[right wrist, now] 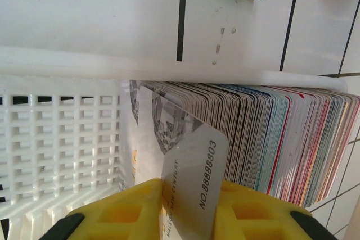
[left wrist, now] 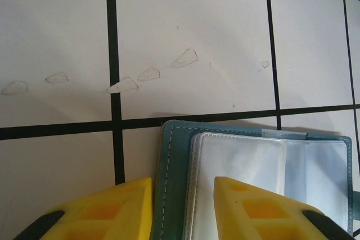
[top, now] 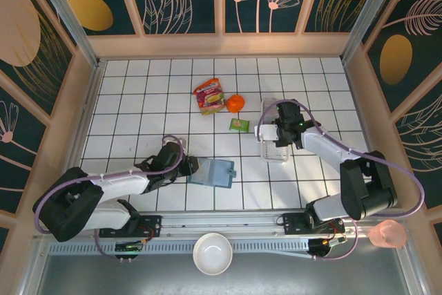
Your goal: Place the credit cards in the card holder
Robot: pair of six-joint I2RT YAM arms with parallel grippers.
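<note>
The card holder point(top: 213, 172) lies open on the tiles, teal cover down and clear sleeves up. In the left wrist view its stitched left edge point(left wrist: 174, 178) runs between my yellow fingers. My left gripper point(left wrist: 183, 209) stands open astride that edge, one finger on the tile, the other over the sleeves point(left wrist: 253, 167). My right gripper point(top: 275, 133) reaches into the white tray point(top: 275, 151). There it point(right wrist: 188, 209) is closing on a silver credit card point(right wrist: 194, 178) printed with a number, tilted out from the upright stack of cards point(right wrist: 270, 133).
A red snack packet point(top: 208, 96), an orange point(top: 235, 103) and a small green packet point(top: 239, 125) lie to the left of the tray. A white bowl point(top: 212, 253) and a pink cup point(top: 388, 234) sit off the tiles at the near edge. Wooden walls ring the floor.
</note>
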